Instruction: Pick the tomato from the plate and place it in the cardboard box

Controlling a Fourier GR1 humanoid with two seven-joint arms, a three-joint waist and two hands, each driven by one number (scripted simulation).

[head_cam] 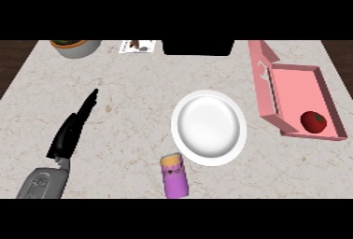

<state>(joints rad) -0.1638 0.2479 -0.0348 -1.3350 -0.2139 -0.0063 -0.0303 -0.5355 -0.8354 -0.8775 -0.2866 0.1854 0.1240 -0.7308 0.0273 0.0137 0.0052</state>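
On the desk (124,93) you have one white plate (209,127) in the middle, one purple bottle (175,176) just on its near side, and one pink box (296,88) at the right with one tomato (314,121) inside it. Along the far edge you can count one grey pot (76,47) at the left, one small card (136,46) beside it and one black object (197,47) further right. You see one left hand (72,128) at the near left, on one grey forearm (41,182).

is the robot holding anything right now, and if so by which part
Nothing is held. The left hand, at the view's left, is open with straight fingers, and the tomato lies in the box. The right hand is out of view.
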